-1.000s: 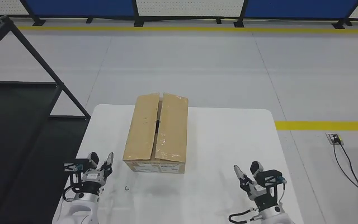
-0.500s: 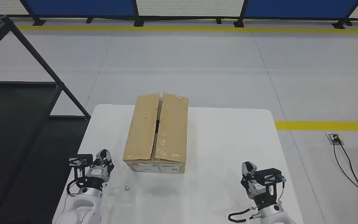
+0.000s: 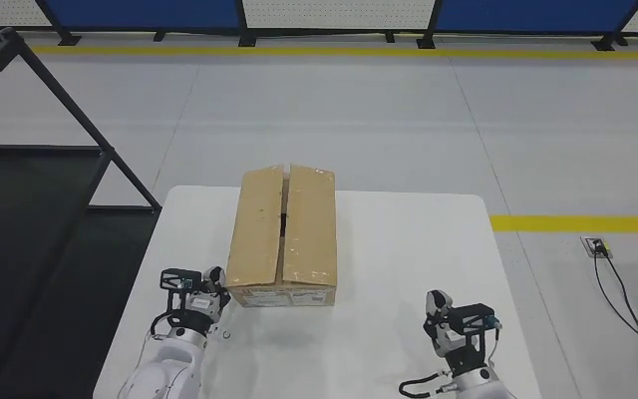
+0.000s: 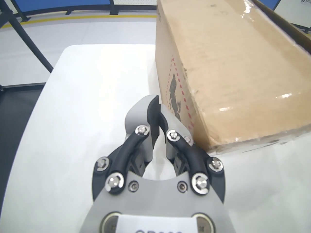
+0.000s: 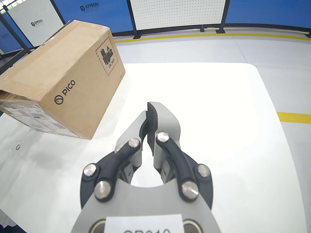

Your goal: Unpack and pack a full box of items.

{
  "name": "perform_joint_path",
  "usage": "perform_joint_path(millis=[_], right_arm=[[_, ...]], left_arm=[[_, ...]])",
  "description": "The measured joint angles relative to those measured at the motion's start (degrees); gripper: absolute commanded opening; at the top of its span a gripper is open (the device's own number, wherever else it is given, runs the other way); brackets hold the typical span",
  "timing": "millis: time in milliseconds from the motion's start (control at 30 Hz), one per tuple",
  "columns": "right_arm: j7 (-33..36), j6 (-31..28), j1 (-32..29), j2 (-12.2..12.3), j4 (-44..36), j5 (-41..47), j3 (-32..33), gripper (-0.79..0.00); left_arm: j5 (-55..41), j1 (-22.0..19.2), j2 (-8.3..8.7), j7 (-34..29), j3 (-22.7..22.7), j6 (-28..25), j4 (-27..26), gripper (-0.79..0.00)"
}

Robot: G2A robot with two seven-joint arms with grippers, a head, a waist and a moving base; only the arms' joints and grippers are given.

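Box (image 5: pixel 73 56) side bears logo (image 5: pixel 64 95) — and hazard label (image 5: pixel 107 59).

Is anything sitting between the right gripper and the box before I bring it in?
Nothing visible. Only bare table lies between the right gripper and the box. A small ring lies on the table off the box's other near corner, outside that path.

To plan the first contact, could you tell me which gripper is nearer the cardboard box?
Left. The left gripper is by a near corner of the cardboard box; the right gripper stands well apart.
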Motion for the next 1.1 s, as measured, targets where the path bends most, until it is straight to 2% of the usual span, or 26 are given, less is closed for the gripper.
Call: perform_joint_path(millis=[467,500,533,567,767,900,933,967,1100], right_arm=[[-0.75,-1.45,-0.69,-0.30,-0.24,-0.79,0.56,-0.785],[-0.78,-1.52,-0.71,-0.31,-0.24,-0.79,0.60,-0.542],[-0.79,-1.58,-0.74,-0.34,-0.29,-0.79,0.65,-0.382],[-0.78,-1.62,-0.75,-0.37,-0.36,-0.81,0.66,0.000],[-0.33,-1.88,-0.63,-0.50,-0.67,-1.28,0.65,0.000],[-0.02,-2.09,-0.49,-0.60,-0.75,-1.21,0.76,0.000],[0.07,-2.25,-0.46,-0.62,-0.79,-1.18,0.78,0.000],[0.16,-2.38,-0.44,-0.63,-0.81,-1.15,0.81,0.000],[0.33,-2.85,-0.39,-0.71,-0.91,-1.05,0.95,0.000]], left_arm=[[2.67,1.53,-0.49,0.68,3.57,-1.93,-3.08,-0.785],[3.03,1.56,-0.54,0.68,4.00,-2.05,-3.22,-0.785],[3.44,1.59,-0.60,0.71,4.53,-2.07,-3.33,-0.785],[3.63,1.60,-0.66,0.74,4.87,-2.03,-3.38,-0.785],[4.37,1.49,-0.90,0.98,6.08,-2.10,-3.29,-0.785],[3.23,1.64,-0.94,1.51,4.61,-1.19,-3.58,-0.785],[2.52,1.71,-0.92,1.51,3.77,-1.01,-3.68,-0.480],[2.01,1.75,-0.89,1.45,3.14,-0.91,-3.72,0.000],[0.27,1.64,-0.82,0.22,0.84,-0.45,-3.48,0.000]])
